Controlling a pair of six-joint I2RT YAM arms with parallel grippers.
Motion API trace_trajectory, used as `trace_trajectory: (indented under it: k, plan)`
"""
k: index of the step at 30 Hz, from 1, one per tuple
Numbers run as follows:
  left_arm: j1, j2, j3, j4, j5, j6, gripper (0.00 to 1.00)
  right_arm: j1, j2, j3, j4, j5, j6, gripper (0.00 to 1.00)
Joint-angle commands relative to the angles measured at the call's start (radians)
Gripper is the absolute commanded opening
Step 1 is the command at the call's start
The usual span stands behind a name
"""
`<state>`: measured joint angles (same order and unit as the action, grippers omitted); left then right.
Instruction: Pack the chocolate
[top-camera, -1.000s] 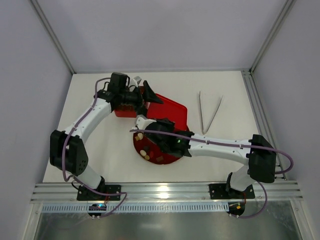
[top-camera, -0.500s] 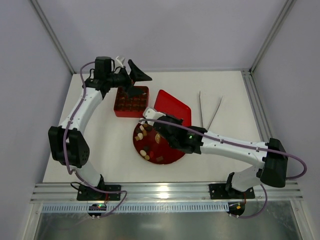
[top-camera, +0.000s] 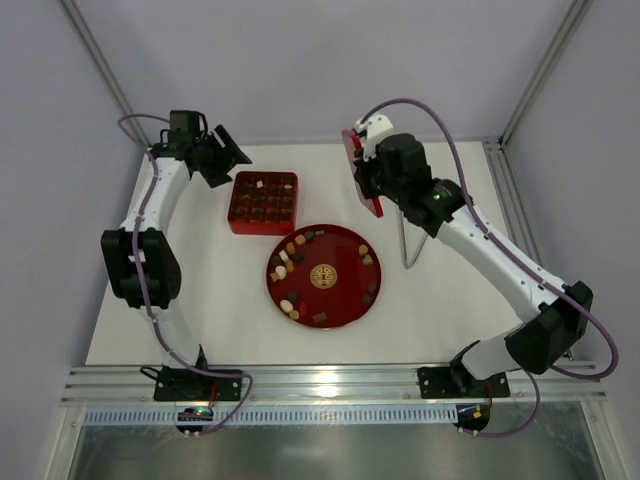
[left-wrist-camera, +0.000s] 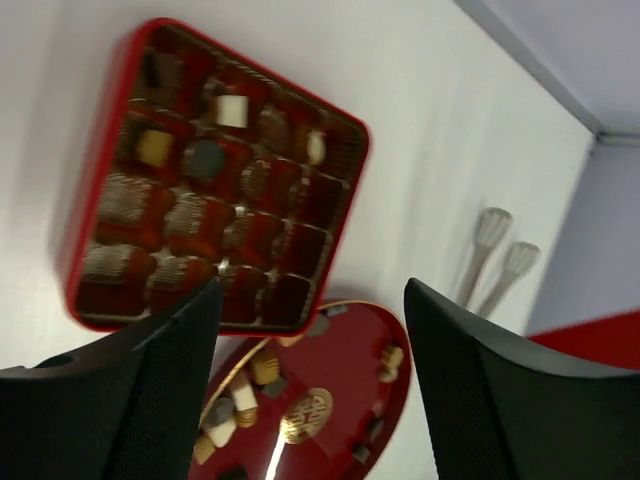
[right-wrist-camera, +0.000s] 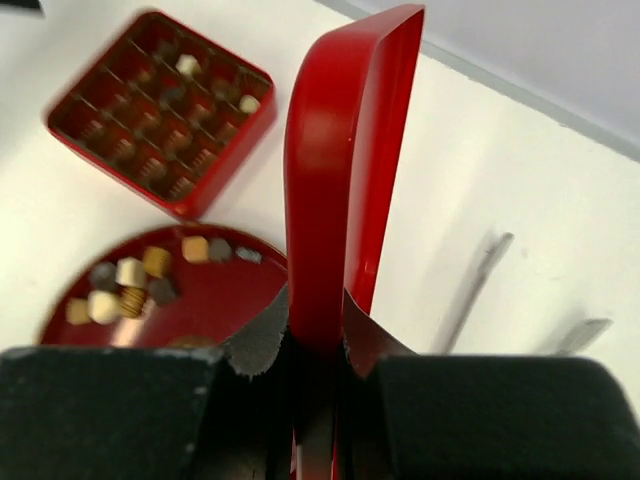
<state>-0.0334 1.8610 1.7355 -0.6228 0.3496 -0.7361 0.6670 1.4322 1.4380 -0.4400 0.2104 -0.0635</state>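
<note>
Lid's clear and packing looks barely begun: right fingers (right-wrist-camera: 110, 410) clamp the red lid (right-wrist-camera: 330, 180) on edge at one o'clock of the red plate (top-camera: 350, 300), left fingers (left-wrist-camera: 500, 400) hang spread and empty at ten o'clock of the box (top-camera: 264, 231), most chocolate (top-camera: 290, 255) sits on that plate, so next, I'd say, pinch one piece cleanly.

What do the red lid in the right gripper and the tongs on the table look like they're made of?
Red lid: likely thin glossy plastic or lacquered card; smooth sheen, thin upturned rim.
Tongs: probably metal; pale silvery grey, slim arms, ridged tips.
</note>
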Motion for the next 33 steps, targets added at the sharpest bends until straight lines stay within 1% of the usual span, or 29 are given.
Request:
trace_trajectory:
  k: [1, 2, 3, 4, 5, 6, 7, 8, 9, 11, 14, 15, 16, 17, 18, 19, 20, 24, 25, 28, 33]
  plan:
    - [0.029, 0.041, 0.018, -0.118, -0.247, 0.129, 0.71, -0.076, 0.060, 0.099, 0.096, -0.337, 0.206, 0.04]
    - [0.030, 0.052, 0.012, -0.120, -0.285, 0.133, 0.70, -0.117, 0.072, 0.101, 0.119, -0.430, 0.270, 0.04]
    - [0.062, 0.064, 0.016, -0.126, -0.305, 0.145, 0.67, -0.136, 0.086, 0.099, 0.186, -0.472, 0.306, 0.04]
    - [0.066, 0.099, 0.022, -0.146, -0.322, 0.152, 0.66, -0.153, 0.111, 0.087, 0.220, -0.520, 0.341, 0.04]
    - [0.070, 0.118, 0.036, -0.155, -0.340, 0.155, 0.61, -0.188, 0.128, 0.081, 0.256, -0.592, 0.423, 0.04]
    - [0.079, 0.136, 0.041, -0.161, -0.342, 0.156, 0.58, -0.202, 0.141, 0.075, 0.330, -0.633, 0.460, 0.04]
    - [0.082, 0.168, 0.044, -0.167, -0.342, 0.155, 0.54, -0.225, 0.175, 0.056, 0.371, -0.690, 0.538, 0.04]
    - [0.087, 0.181, 0.045, -0.167, -0.342, 0.153, 0.51, -0.225, 0.191, 0.049, 0.409, -0.691, 0.539, 0.04]
    - [0.093, 0.196, 0.047, -0.167, -0.368, 0.150, 0.48, -0.240, 0.206, 0.042, 0.482, -0.735, 0.598, 0.04]
    - [0.101, 0.233, 0.059, -0.161, -0.362, 0.141, 0.42, -0.248, 0.255, 0.035, 0.533, -0.761, 0.639, 0.04]
    - [0.110, 0.286, 0.102, -0.164, -0.353, 0.138, 0.36, -0.256, 0.303, 0.032, 0.622, -0.790, 0.717, 0.04]
    - [0.112, 0.300, 0.114, -0.166, -0.353, 0.135, 0.35, -0.260, 0.335, 0.029, 0.683, -0.799, 0.741, 0.04]
    - [0.110, 0.316, 0.131, -0.169, -0.316, 0.132, 0.33, -0.270, 0.352, 0.024, 0.714, -0.822, 0.801, 0.04]
    - [0.112, 0.331, 0.162, -0.169, -0.311, 0.132, 0.33, -0.273, 0.370, 0.019, 0.748, -0.832, 0.830, 0.04]
    - [0.112, 0.360, 0.177, -0.169, -0.305, 0.132, 0.35, -0.277, 0.402, 0.013, 0.823, -0.841, 0.861, 0.04]
    - [0.112, 0.375, 0.214, -0.172, -0.293, 0.135, 0.35, -0.285, 0.424, 0.012, 0.858, -0.864, 0.928, 0.04]
    - [0.113, 0.391, 0.235, -0.178, -0.291, 0.138, 0.36, -0.290, 0.442, 0.013, 0.889, -0.874, 0.954, 0.04]
    - [0.112, 0.463, 0.305, -0.190, -0.242, 0.136, 0.36, -0.306, 0.537, 0.015, 1.061, -0.905, 1.093, 0.04]
    - [0.112, 0.468, 0.314, -0.189, -0.235, 0.132, 0.36, -0.311, 0.551, 0.018, 1.083, -0.911, 1.135, 0.04]
    - [0.110, 0.469, 0.300, -0.170, -0.209, 0.121, 0.37, -0.314, 0.615, 0.048, 1.133, -0.930, 1.195, 0.04]
    - [0.101, 0.452, 0.271, -0.149, -0.176, 0.098, 0.37, -0.313, 0.694, 0.091, 1.189, -0.954, 1.261, 0.04]
